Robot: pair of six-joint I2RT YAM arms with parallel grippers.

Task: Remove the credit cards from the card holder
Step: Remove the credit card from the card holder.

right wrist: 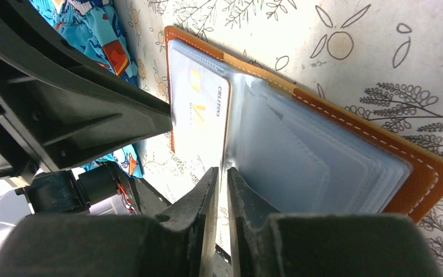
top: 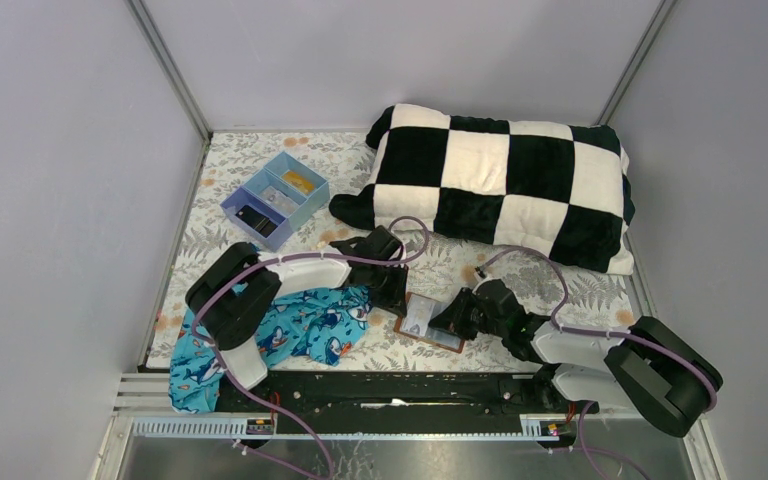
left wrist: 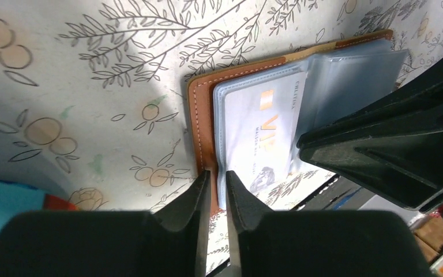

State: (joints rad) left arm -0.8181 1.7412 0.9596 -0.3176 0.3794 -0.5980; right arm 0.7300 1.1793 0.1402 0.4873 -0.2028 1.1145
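Floral tablecloth [top: 235, 165]; checkered pillow [top: 500, 180] behind card holder [top: 430, 322]; blue cloth [top: 300, 328] left.

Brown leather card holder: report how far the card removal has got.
Done: the brown leather card holder lies open, clear sleeves exposed. In hand: the left gripper pinches its leather edge, and the right gripper is closed at the edge of the whitish plastic credit card. Remaining: that card is still inside its sleeve; no card is seen pulled out.
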